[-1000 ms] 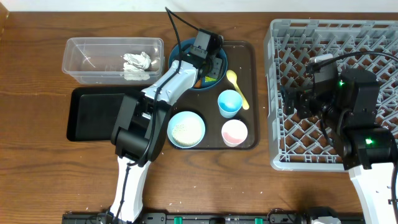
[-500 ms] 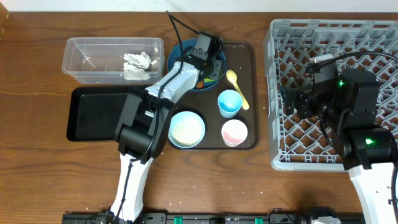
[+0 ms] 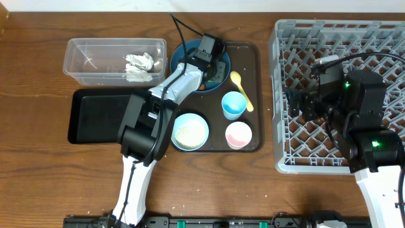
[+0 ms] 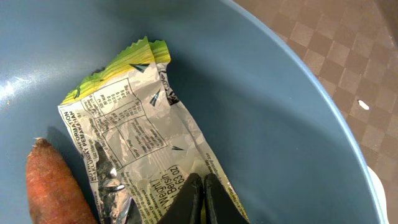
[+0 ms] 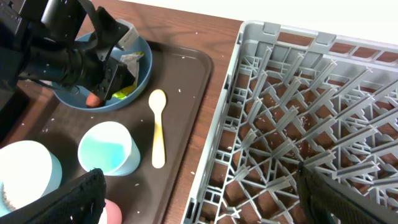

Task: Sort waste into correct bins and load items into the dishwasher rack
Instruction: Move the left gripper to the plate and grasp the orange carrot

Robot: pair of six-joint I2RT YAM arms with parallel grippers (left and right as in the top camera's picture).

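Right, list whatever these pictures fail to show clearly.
Left wrist: the silver-and-green foil wrapper runs off the bottom edge; whether the shut left gripper pinches it is unclear.
Overhead: the left arm covers most of the large dark blue bowl.
Right wrist: the small white bowl is cut by the left edge.

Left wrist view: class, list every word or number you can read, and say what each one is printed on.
"Weight": on the silver wrapper lying in the blue bowl.
"Bersih": same wrapper.
"63 oz)": same wrapper.
Printed table and edge heading on it: too small to read.
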